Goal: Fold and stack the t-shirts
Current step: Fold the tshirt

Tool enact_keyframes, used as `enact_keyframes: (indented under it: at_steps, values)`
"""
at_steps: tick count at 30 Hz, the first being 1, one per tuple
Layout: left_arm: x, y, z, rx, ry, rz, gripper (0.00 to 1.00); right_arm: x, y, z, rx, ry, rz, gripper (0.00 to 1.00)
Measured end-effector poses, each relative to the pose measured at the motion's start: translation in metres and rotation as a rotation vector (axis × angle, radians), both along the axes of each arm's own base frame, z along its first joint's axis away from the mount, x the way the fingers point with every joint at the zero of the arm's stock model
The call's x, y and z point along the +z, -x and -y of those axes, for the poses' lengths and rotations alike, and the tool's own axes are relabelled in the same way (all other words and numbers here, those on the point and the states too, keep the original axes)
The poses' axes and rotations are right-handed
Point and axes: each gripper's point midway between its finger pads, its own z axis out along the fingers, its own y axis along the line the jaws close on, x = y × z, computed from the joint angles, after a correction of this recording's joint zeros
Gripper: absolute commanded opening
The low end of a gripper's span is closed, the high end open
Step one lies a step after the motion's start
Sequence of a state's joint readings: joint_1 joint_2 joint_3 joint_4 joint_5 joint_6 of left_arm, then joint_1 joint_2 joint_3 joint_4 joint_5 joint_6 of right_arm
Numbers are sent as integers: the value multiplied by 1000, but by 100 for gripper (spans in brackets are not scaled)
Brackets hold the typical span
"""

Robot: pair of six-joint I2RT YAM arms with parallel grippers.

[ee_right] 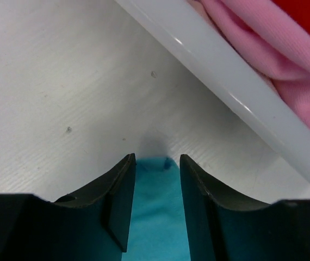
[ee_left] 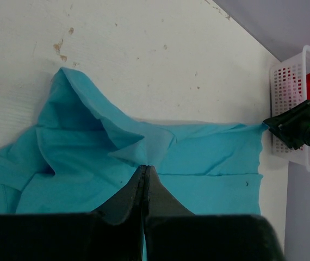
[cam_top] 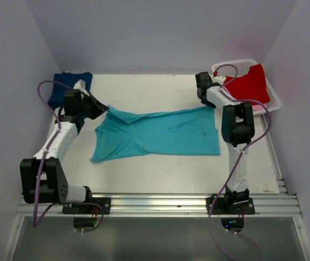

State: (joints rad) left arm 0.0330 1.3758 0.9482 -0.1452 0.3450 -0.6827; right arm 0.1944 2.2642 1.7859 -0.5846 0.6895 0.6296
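Seen from above, a turquoise t-shirt [cam_top: 160,133] lies spread across the middle of a white desk [cam_top: 160,174], rumpled and partly folded over itself along its far edge. The left fingers [ee_left: 146,169] are pressed fully together at the shirt's far left corner, and a raised fold of the turquoise cloth is pinched at their tips. The right fingers [cam_top: 209,103] are at the shirt's far right corner. They stand partly apart and astride the tip of the cloth, which fills the gap between them. It is not possible to tell whether they press on it.

A navy t-shirt [cam_top: 63,89] lies bunched at the far left corner of the desk, a short way from the turquoise one. At the far right corner sits a white basket [cam_top: 242,62] holding a red t-shirt [cam_top: 250,84], with a pink t-shirt [ee_right: 264,43] tucked just inside the basket's rim, near the right fingers.
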Motion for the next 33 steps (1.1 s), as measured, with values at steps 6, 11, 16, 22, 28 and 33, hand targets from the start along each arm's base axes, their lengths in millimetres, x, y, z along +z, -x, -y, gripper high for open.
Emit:
enact_keyframes:
  at_steps: [6, 11, 16, 22, 28, 33]
  values:
    - [-4, 5, 0, -7, -12, -11, 0, 0, -11, 1, -3, -25, 13, 6]
    - [-5, 6, -1, -11, -17, -11, 0, -3, -10, 4, -7, -47, 7, 19]
    - [-10, 9, -1, -11, -17, -22, 0, -14, -1, 6, -15, -56, -24, 35]
    - [-12, 10, 0, -11, -17, -30, 0, -15, 1, 6, -16, -61, -23, 36]
    - [-12, 10, -1, -11, -17, -30, 0, -14, 5, 3, -4, -86, -21, 34]
    - [-12, 10, -1, -11, -17, -30, 0, -10, 15, 1, 10, -110, -9, 33]
